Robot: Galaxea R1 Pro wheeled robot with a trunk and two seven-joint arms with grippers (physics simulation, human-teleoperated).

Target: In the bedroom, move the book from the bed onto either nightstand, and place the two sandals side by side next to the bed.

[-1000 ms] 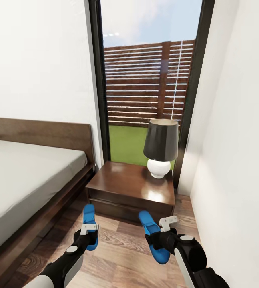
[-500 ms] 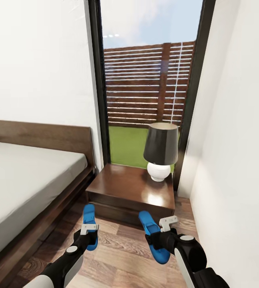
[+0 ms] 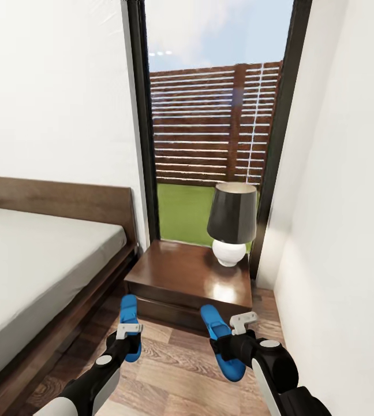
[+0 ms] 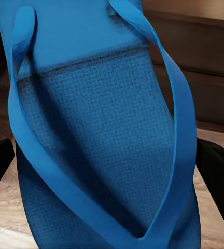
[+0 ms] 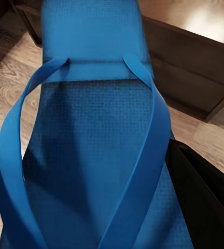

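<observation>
Before nightstand (image 3: 190, 277) — sandal (image 3: 129, 323) per pincer (image 3: 128, 335)

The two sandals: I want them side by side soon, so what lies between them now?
In the head view, only bare wood floor separates the left sandal from the right sandal.

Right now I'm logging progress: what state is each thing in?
left gripper: shut on left sandal, held above floor
right gripper: shut on right sandal, held above floor
nightstand: drawers closed, lamp upright on top, unlit
bed: mattress bare where visible
</observation>
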